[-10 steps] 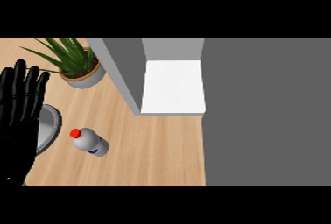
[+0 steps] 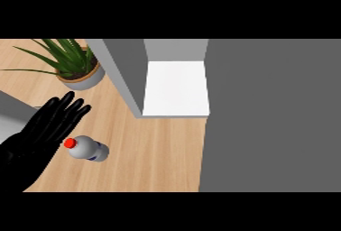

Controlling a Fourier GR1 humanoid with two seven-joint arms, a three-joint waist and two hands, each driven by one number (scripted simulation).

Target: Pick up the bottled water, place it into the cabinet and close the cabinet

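Observation:
The water bottle lies on its side on the wooden counter, pale grey with a red cap pointing left. My left hand comes in from the lower left, open with straight fingers, its edge right beside the cap. I cannot tell whether it touches the bottle. The cabinet stands open behind, its white shelf showing bare. My right hand is out of view.
A potted plant stands at the back left, close to the cabinet's grey side wall. A grey rounded object sits at the left edge, partly behind my hand. A large grey panel fills the right side.
My left hand has moved right and down, from the left edge to the bottle's cap. The bottle has moved slightly.

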